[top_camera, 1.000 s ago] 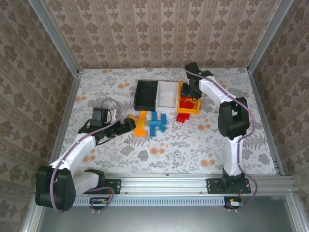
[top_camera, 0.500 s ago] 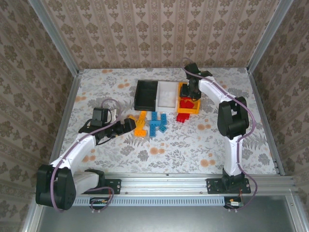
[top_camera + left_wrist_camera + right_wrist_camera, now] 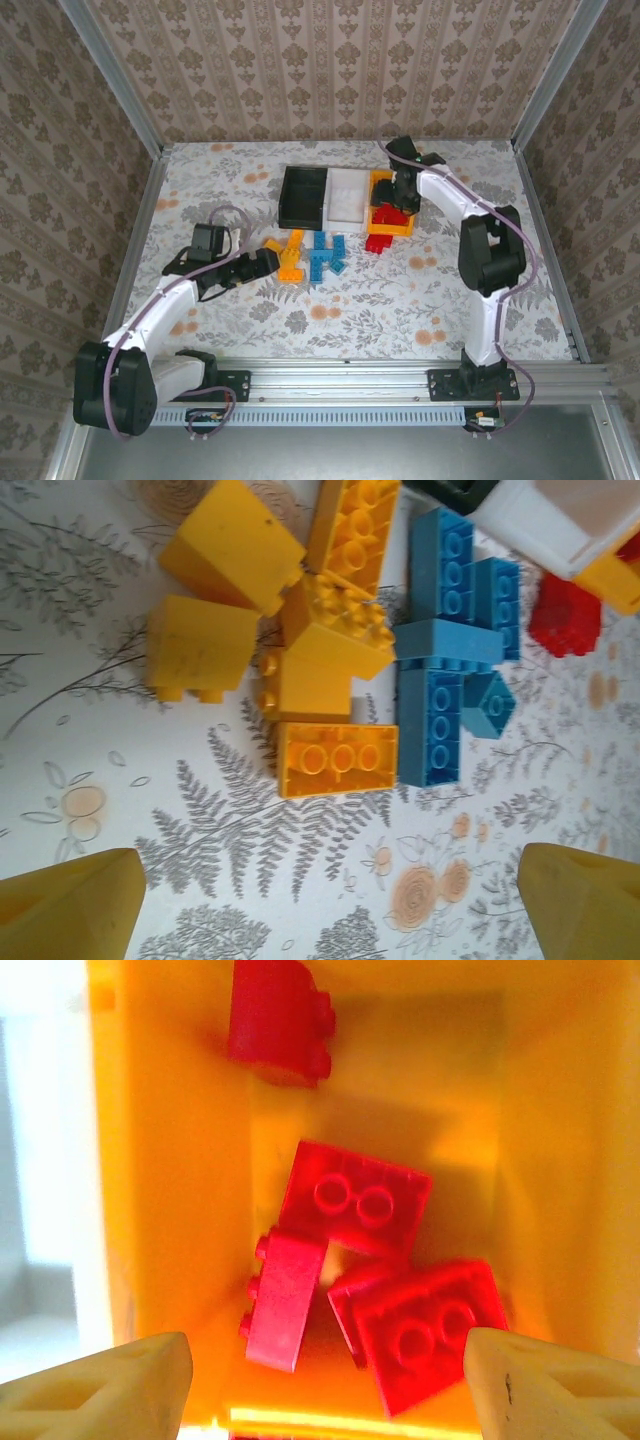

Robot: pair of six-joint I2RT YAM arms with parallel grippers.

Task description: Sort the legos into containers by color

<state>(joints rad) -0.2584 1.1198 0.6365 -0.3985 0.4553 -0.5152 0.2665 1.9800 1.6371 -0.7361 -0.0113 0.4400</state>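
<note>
The right claw [image 3: 325,1390] hangs spread wide and empty over the orange-yellow rectangular plastic bin [image 3: 170,1110]; small red studded plastic bricks [image 3: 355,1200] lie on the bin's floor, below and between its fingertips; the left claw [image 3: 325,910], likewise wide apart and holding nothing, hovers over the floral tabletop [image 3: 150,780]; orange-yellow studded bricks [image 3: 335,760] and blue studded bricks [image 3: 440,660] cluster just ahead of it, untouched

Far across my counter stand three bins in a row: black bin [image 3: 300,196] left, white bin [image 3: 347,195] middle, orange-yellow bin [image 3: 388,231] right, holding several jumbled red bricks [image 3: 355,1200]. Nearer lie clustered orange-yellow bricks [image 3: 320,650], blue bricks [image 3: 440,670] just to their right, and loose red bricks [image 3: 377,243].
</note>
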